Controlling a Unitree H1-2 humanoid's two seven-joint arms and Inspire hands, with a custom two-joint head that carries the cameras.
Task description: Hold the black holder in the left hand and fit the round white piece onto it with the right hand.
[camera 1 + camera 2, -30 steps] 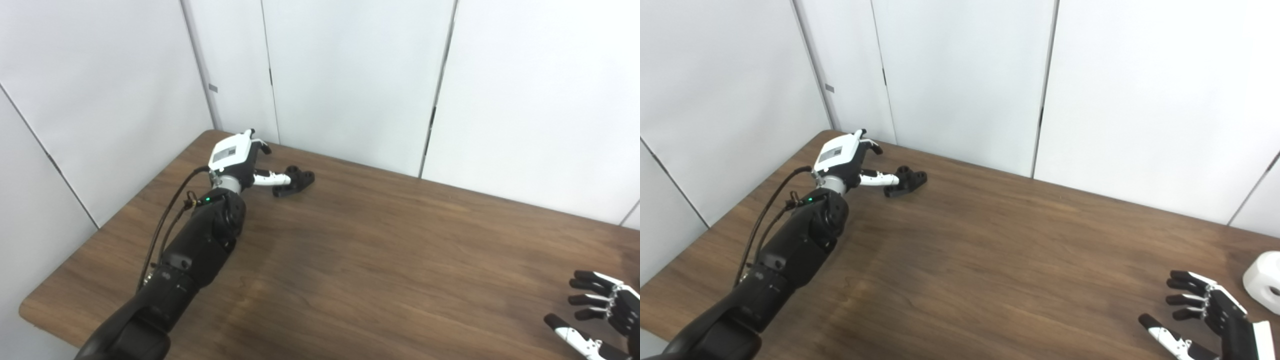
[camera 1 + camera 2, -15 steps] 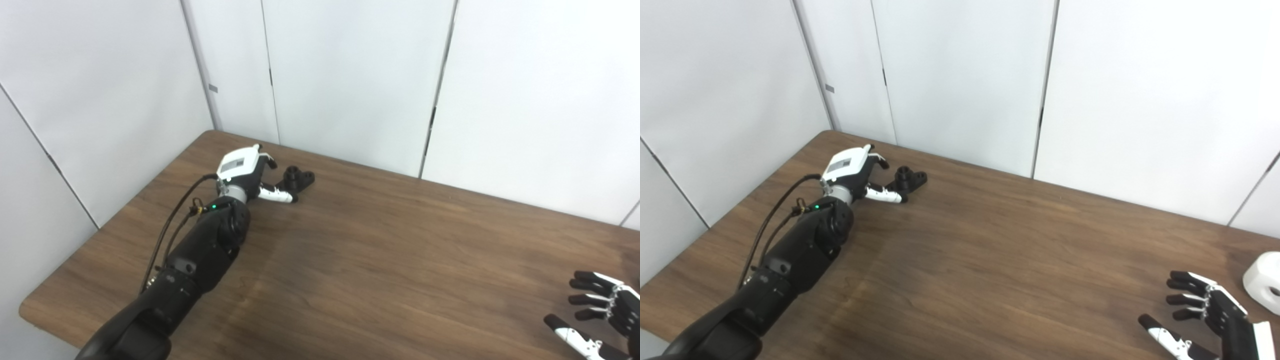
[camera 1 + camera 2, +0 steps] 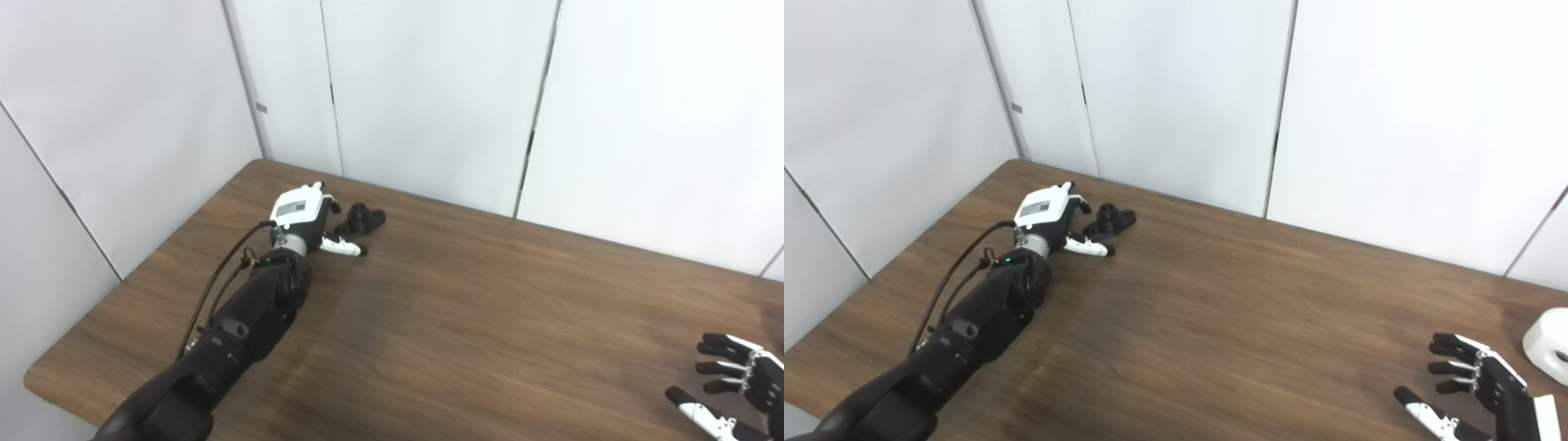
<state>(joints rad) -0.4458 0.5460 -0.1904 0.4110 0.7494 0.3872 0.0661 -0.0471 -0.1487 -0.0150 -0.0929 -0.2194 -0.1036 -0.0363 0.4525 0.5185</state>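
One black holder [image 3: 361, 220], stubby and knobbed, lies flat beside left hand [image 3: 301, 215].

**Left hand pulls back off holder**

Left hand [image 3: 301, 215] slid down-right in frame, toward frame bottom; thumb earlier lay on black holder [image 3: 361, 220], now sits just below-left of it, apart. Holder looks unmoved.

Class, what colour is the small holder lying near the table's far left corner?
Black holder, clearest in the right eye view.
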